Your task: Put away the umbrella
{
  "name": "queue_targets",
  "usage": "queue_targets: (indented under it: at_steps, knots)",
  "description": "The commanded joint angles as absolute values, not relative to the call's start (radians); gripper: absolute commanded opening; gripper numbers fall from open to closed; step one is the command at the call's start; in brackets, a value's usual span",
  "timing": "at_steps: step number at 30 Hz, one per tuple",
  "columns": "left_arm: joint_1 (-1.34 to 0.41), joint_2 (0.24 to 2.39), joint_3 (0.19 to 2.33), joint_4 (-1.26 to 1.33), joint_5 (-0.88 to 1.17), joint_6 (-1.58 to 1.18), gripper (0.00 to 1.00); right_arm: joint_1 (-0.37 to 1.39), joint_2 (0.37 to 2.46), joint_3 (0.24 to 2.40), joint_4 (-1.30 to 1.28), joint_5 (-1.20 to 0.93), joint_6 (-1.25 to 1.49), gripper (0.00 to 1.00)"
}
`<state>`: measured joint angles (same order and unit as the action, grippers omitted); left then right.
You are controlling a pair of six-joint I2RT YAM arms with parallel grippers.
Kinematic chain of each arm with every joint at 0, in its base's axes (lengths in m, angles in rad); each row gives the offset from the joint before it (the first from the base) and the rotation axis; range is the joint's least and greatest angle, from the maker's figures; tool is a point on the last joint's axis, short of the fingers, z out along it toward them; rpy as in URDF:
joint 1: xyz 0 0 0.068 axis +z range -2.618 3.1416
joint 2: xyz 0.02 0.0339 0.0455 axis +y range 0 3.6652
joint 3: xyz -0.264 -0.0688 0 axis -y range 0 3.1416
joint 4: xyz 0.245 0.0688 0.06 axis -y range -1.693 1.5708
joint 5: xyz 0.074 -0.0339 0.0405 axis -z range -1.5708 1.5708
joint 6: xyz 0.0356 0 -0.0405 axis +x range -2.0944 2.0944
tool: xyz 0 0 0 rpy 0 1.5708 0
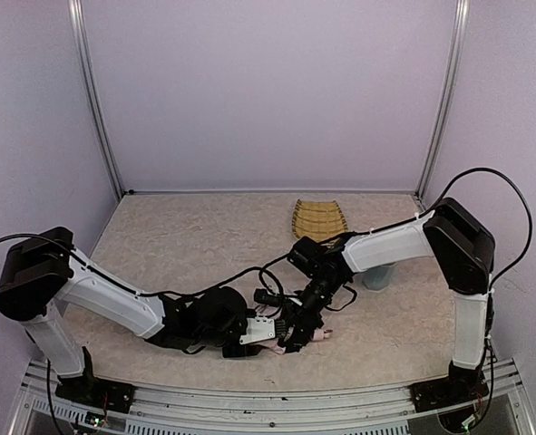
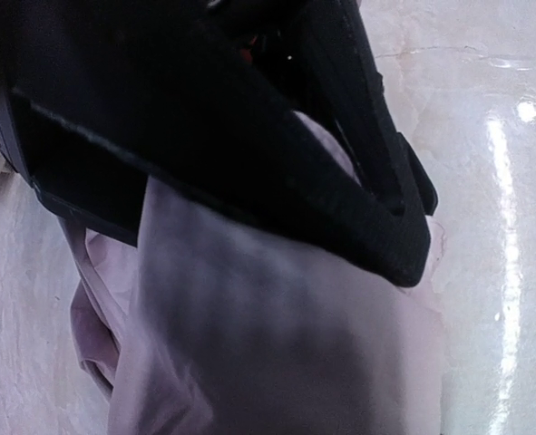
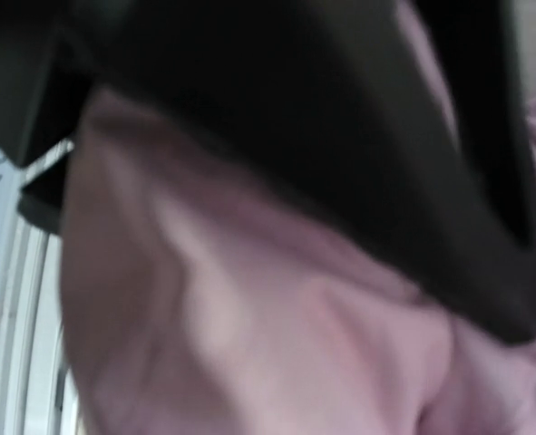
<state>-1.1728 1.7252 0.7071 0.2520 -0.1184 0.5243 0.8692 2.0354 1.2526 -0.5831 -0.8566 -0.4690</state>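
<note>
The umbrella (image 1: 266, 331) lies folded on the table near the front edge, between my two grippers. Only small patches of its pale-pink fabric show, and a pink end (image 1: 322, 335) sticks out to the right. My left gripper (image 1: 248, 337) comes in from the left and is closing on the fabric. My right gripper (image 1: 299, 332) comes down from the right and is opening at it. In the left wrist view the pink fabric (image 2: 277, 344) fills the space under a black finger (image 2: 340, 181). The right wrist view shows the same fabric (image 3: 249, 317) under a finger (image 3: 385, 181). The shaft and handle are hidden.
A woven yellow tray (image 1: 320, 217) lies at the back of the table, right of centre. A small grey cylinder (image 1: 377, 275) stands behind the right forearm. Black cables trail between the arms. The metal front rail (image 3: 14, 299) lies close to the grippers.
</note>
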Motion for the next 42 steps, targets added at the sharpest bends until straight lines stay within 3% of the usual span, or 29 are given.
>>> queue_targets:
  at_steps: [1,8,10,20,27,36,42]
  knots:
    - [-1.153,1.767,0.726,0.155,-0.063,0.473,0.49,0.874,2.06,1.168,-0.662,-0.716,-0.405,0.37]
    - [-1.126,1.762,0.724,0.111,0.056,0.402,0.37,0.848,1.949,1.103,-0.491,-0.643,-0.331,0.64]
    - [-1.117,1.768,0.734,0.091,0.093,0.379,0.36,0.848,1.906,1.081,-0.459,-0.62,-0.323,0.68]
    - [-1.019,1.887,0.88,-0.09,0.319,0.25,0.27,0.857,1.522,0.875,-0.269,-0.268,-0.282,0.76]
    - [-0.957,1.988,1.008,-0.249,0.498,0.225,0.22,1.039,1.319,0.686,-0.046,0.01,-0.503,0.76]
    - [-0.927,2.067,1.086,-0.354,0.608,0.238,0.2,1.129,1.488,0.72,0.081,0.249,-0.734,0.85]
    - [-0.916,2.07,1.086,-0.365,0.657,0.255,0.2,1.128,1.642,0.78,0.016,0.22,-0.795,0.81]
